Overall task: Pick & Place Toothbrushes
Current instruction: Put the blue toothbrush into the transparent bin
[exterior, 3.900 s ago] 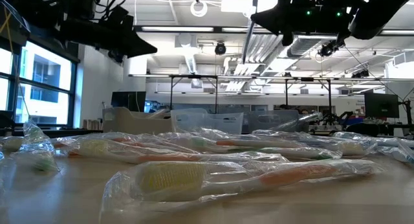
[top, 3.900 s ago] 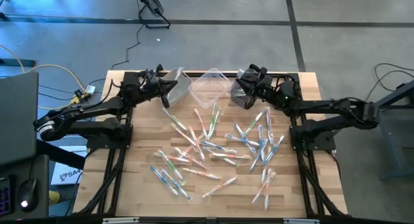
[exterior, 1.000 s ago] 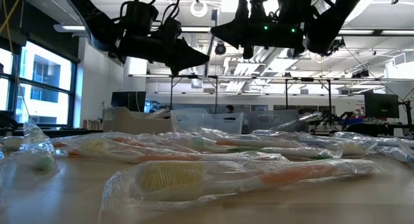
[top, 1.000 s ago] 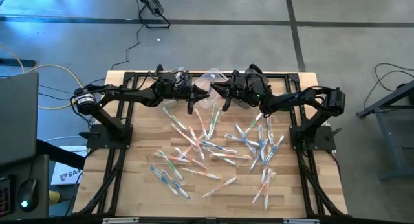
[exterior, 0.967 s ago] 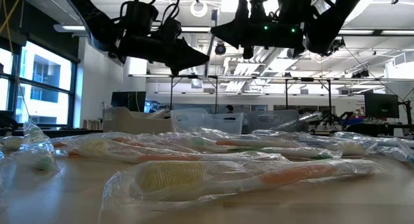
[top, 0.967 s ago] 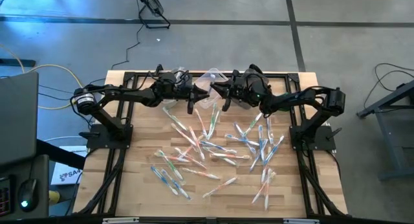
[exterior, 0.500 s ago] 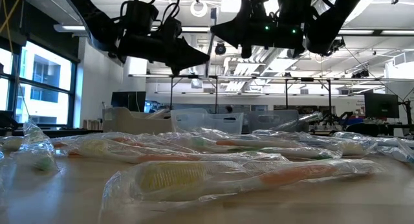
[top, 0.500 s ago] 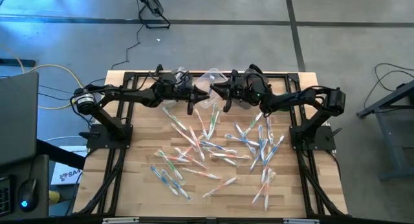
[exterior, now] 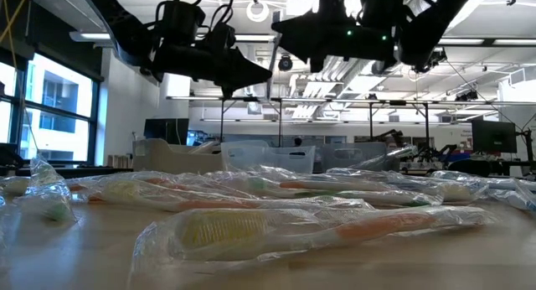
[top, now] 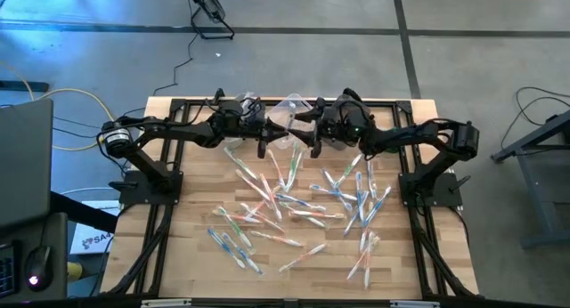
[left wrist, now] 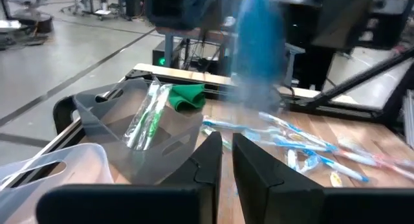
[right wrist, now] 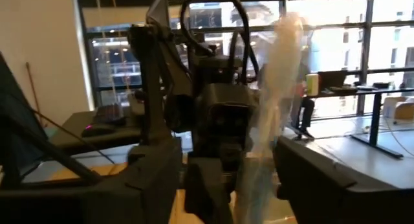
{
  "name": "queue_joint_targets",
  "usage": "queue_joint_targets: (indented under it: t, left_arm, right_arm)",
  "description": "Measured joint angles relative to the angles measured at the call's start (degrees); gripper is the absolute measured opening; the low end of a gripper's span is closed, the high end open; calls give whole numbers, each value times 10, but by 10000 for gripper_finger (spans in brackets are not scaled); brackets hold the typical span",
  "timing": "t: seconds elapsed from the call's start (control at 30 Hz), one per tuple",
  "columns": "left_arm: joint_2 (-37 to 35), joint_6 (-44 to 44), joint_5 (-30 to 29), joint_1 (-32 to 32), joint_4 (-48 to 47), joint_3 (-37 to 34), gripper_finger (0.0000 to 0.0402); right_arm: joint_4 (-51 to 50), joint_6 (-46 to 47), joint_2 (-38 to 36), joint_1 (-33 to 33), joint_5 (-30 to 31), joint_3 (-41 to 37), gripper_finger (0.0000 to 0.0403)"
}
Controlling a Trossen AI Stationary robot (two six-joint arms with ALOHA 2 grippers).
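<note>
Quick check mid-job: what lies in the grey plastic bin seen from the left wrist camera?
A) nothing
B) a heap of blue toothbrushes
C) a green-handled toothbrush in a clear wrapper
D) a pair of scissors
C: one wrapped green-handled toothbrush leans inside the grey plastic bin, with a small green object just behind it.

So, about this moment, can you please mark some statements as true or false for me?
1. Both grippers are near the bins at the table's far end. True.
2. The right gripper is shut. False: its fingers stand wide apart, with a wrapped toothbrush between them.
3. One bin has a wrapped brush in it. True.
4. No toothbrushes lie on the table. False: many toothbrushes lie scattered over it.
5. The left gripper is wide open. False: its fingers stand almost together.
</note>
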Motion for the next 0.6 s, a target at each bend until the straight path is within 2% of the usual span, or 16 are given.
queue_joint_targets:
  t: [0.2, 0.33, 0.4, 0.47, 0.6]
  left_arm:
    - [0, -1, -1, 1, 0, 0, 0]
    - [0, -3, -79, 13, 0, 0, 1]
    - [0, -26, -102, 24, -14, 0, 0]
    - [0, -31, -88, 31, -28, 0, 1]
    - [0, -31, -24, 30, -17, 0, 0]
  right_arm:
    - [-122, -27, -86, -25, 8, 0, 274]
    - [-141, -36, -104, -47, 83, 1, 263]
    - [-193, -15, -103, -59, 90, 1, 250]
    - [-240, -13, -102, -64, 80, 0, 235]
    - [-297, -41, -103, -62, 46, 0, 204]
